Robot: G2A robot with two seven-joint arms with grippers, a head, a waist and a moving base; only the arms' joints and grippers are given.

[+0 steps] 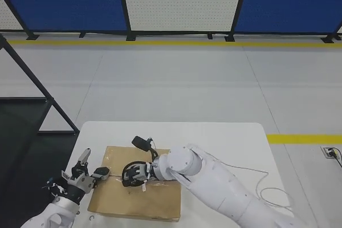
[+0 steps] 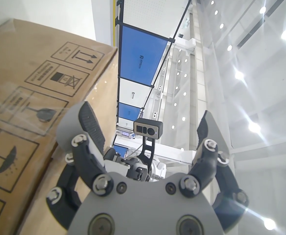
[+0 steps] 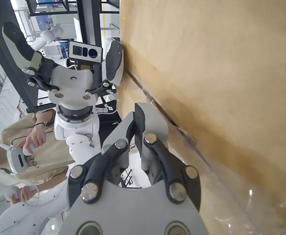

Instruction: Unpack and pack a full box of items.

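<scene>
Closed brown cardboard box [image 1: 138,198] at 7 o'clock on white table [image 1: 228,148]. Wide-spread left gripper [image 1: 94,162] at its 9 o'clock edge; right gripper [image 1: 131,172], pinched narrow, on taped seam [image 3: 143,88]. Risk: tips may skid, shoving box sideways.

A white table [image 1: 228,137] with rounded corners carries one closed brown cardboard box [image 1: 139,200]. The box lies flat on the near left part of the tabletop, its left side close to the table's left edge. A seam runs across its top, and one side panel bears black handling symbols
</scene>
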